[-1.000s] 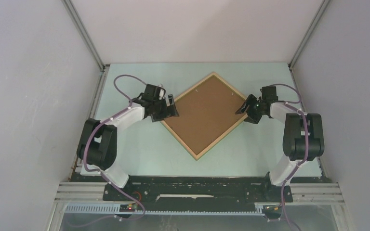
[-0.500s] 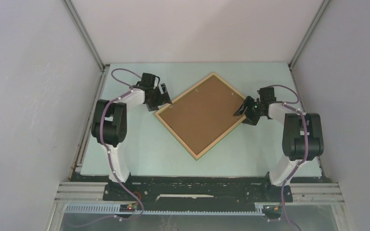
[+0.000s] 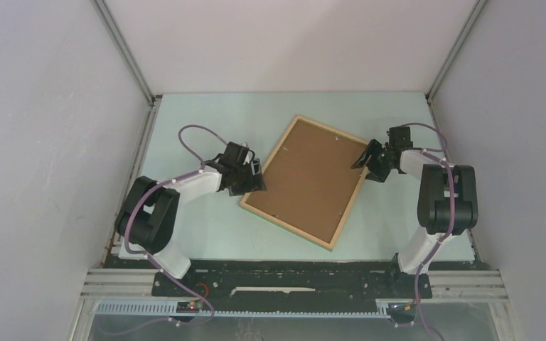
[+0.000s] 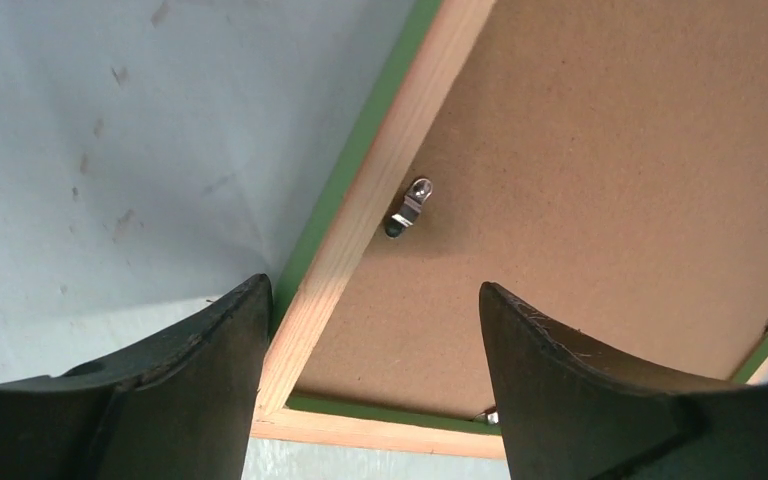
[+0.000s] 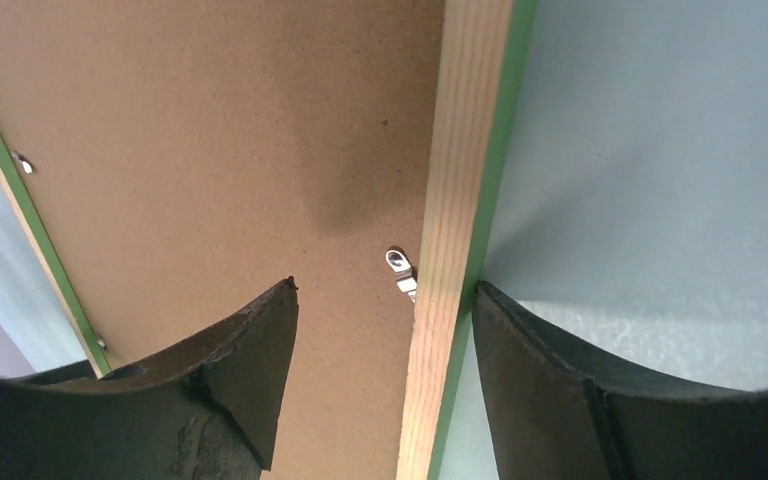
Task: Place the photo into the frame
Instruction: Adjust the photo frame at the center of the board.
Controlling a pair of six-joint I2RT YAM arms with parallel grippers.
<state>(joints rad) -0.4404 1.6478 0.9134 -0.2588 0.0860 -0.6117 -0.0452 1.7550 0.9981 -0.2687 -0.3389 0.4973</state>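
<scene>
The frame lies face down on the pale green table, its pale wood rail edged in green. A brown backing board fills it, held by small metal clips. The photo is hidden. My left gripper is open and straddles the frame's left rail near its near-left corner, one finger against the green outer edge, the other over the board. My right gripper is open and straddles the right rail near the far-right corner, its outer finger touching the green edge beside a clip.
White enclosure walls stand close on the left, right and back of the table. The black base rail with both arm bases runs along the near edge.
The frame has turned from a diamond pose to a more upright tilt and shifted slightly right. My left gripper swung back then nearer along the left rail, its jaws narrowing. The right gripper barely moved.
</scene>
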